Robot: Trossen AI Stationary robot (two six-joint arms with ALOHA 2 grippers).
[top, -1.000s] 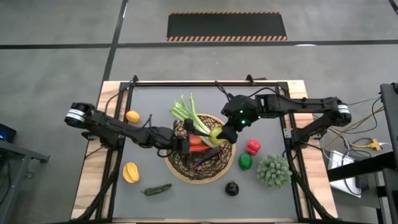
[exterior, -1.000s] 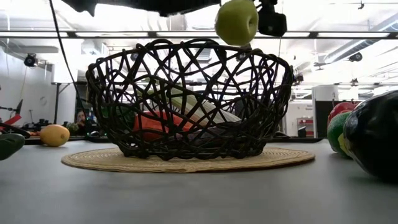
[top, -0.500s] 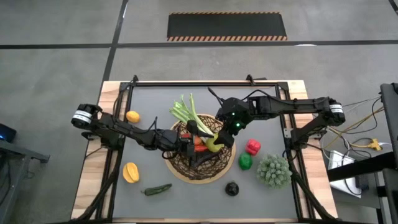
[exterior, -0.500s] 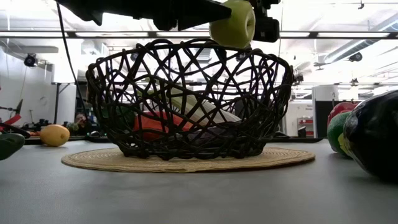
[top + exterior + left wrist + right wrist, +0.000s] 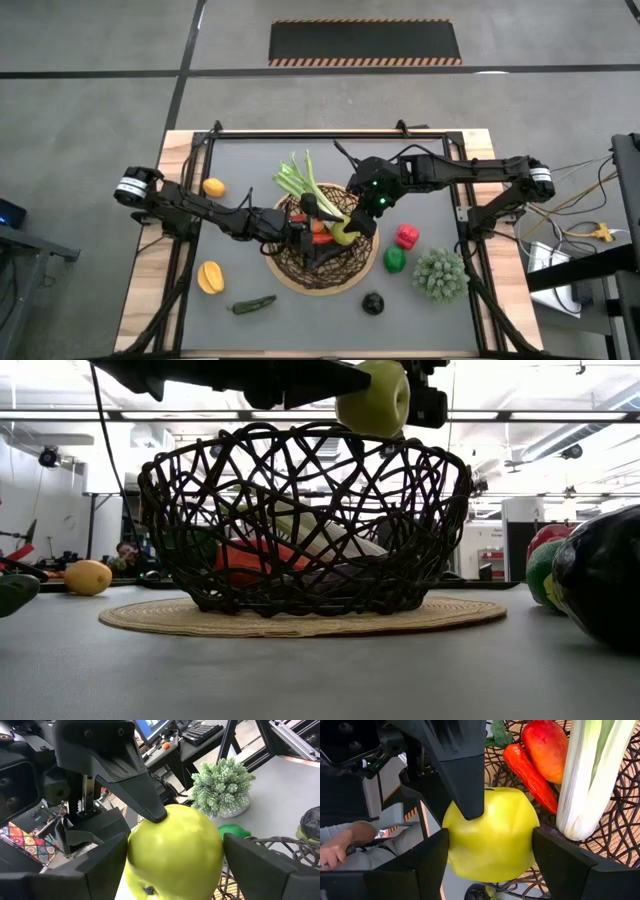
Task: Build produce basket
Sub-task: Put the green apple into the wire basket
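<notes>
Basket [image 5: 322, 262]: mid-surface, already holding leek [image 5: 310, 185], mango [image 5: 530, 770] and red pepper [image 5: 547, 742].
Yellow-green fruit [image 5: 373, 400]: above the basket, clamped in the right end effector [image 5: 345, 228] for handing over to the left.
Left end effector [image 5: 300, 232]: open, its fingers flanking the same fruit without gripping, probably to take it over.
Remaining produce: lemon [image 5: 213, 187], chili [image 5: 251, 304], green pepper [image 5: 394, 259], still outside on the surface [image 5: 240, 165].

Dark woven wicker basket [image 5: 300, 520] on a straw mat [image 5: 300, 618]; smooth, glossy plastic-looking apple [image 5: 490, 832]; matt grey tabletop [image 5: 300, 680] edged in wood.
</notes>
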